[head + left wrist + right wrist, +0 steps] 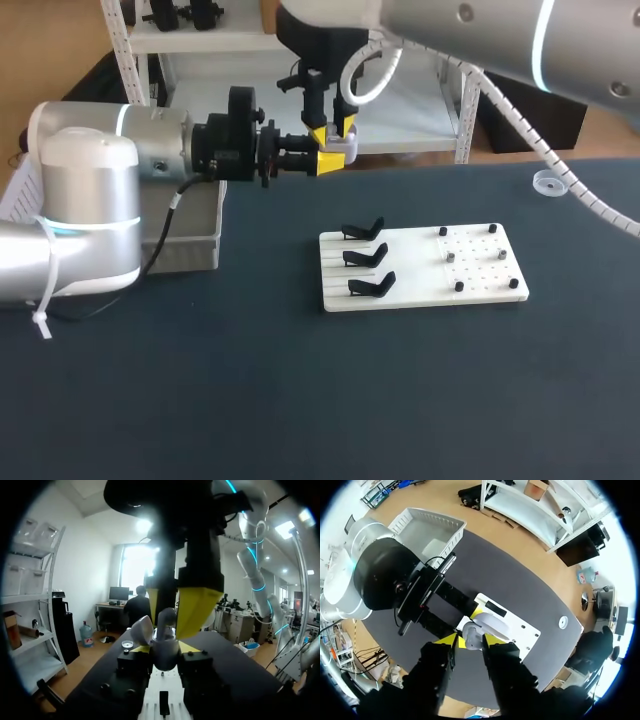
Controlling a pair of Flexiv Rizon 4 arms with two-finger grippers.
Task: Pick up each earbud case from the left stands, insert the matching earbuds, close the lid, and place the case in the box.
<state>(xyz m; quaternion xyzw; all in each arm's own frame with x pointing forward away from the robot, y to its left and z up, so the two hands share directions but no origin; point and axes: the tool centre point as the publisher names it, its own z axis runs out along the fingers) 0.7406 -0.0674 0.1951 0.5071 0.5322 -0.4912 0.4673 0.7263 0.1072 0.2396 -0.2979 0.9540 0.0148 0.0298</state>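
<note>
My left gripper [328, 160] reaches in from the left, high over the table's far side, and is shut on a white earbud case [346, 150]. In the left wrist view the case [165, 656] sits between the left gripper's [165, 649] yellow tips with its lid [142, 630] swung open. My right gripper [333, 132] points straight down onto the case. It [169, 625] is open, its yellow fingers standing on either side of a white earbud [167, 615] at the case's mouth. The right gripper [471, 641] straddles that white piece [472, 634] in its own view too.
A white board [480, 275] lies mid-table with three bare black stands [365, 258] on its left half and small pegs on its right. A grey box [190, 240] sits at the left edge under my left arm. A small clear disc [548, 183] lies far right.
</note>
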